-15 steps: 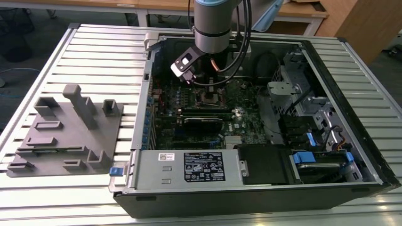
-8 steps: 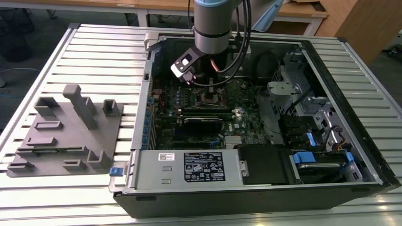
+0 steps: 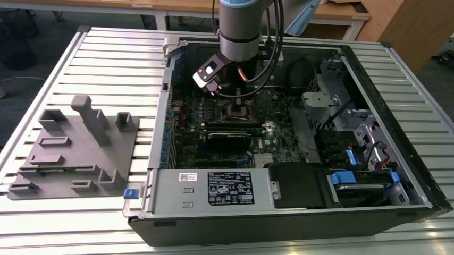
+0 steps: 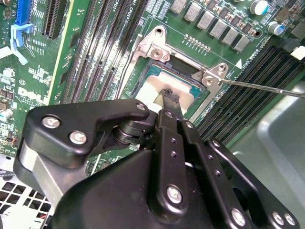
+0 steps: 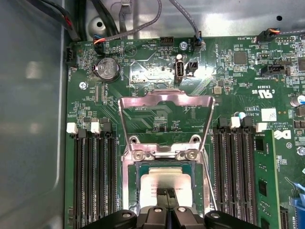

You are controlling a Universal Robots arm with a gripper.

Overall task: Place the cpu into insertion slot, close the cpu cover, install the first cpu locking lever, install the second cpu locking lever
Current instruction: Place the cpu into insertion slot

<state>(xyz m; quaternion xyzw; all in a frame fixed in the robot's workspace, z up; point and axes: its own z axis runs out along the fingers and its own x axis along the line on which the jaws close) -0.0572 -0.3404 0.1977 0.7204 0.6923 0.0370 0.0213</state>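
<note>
1. Exterior view: the arm [image 3: 241,32] reaches into the open computer case [image 3: 284,228], over the socket [image 3: 238,110] in the frame's upper middle.
2. Second wrist view: the gripper [image 4: 169,97], fingers pressed together, grips nothing; its tips sit over the chip [image 4: 155,90] seated in the socket.
3. First wrist view: the cover [image 5: 165,97] stands hinged open.

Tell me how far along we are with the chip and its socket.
Done: the chip lies in the socket. In hand: the pincer is down at the chip's top. Left: the cover stands flipped open, and a thin lever sticks out unlatched.
</note>
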